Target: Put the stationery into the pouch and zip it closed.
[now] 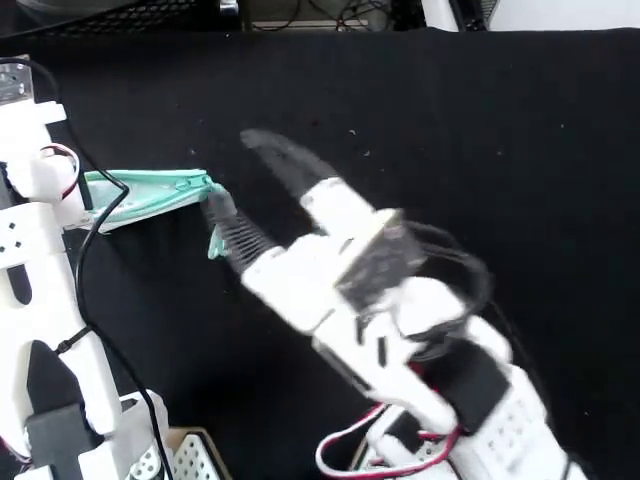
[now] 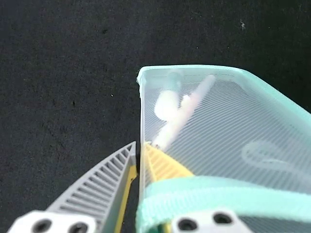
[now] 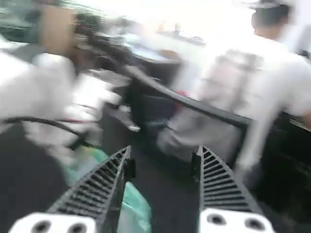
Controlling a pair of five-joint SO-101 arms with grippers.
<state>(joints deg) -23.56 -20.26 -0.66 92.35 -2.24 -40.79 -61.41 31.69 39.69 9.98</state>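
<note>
**Pouch clamped by the left gripper; right gripper part open beside it**

The left gripper [image 2: 140, 145] is closed on the pouch [image 2: 218, 145]. Its grey ribbed finger [image 2: 99, 187] lies outside the clear striped wall. Its yellow finger [image 2: 163, 165] shows through that wall from the other side. The wall's edge is pinched between the two. The pouch has teal trim and is held over the black table [image 2: 63, 73].

Through the wall two pieces of stationery are visible, a pale pen-like stick [image 2: 184, 111] and a small white rounded piece [image 2: 166, 104] touching it. Both lie near the pouch's gripped edge.

In the high view the pouch [image 1: 150, 195] sits at the table's [image 1: 500, 150] left side, next to the left arm [image 1: 40, 260]. The right gripper [image 1: 245, 195] is at the pouch's free end with its black fingers [image 1: 280, 160] partly apart, closed on nothing. The right wrist view shows these fingers [image 3: 97, 189] parted, with teal pouch material [image 3: 133, 208] just beside one of them. Whether the zip is shut cannot be told.
</note>
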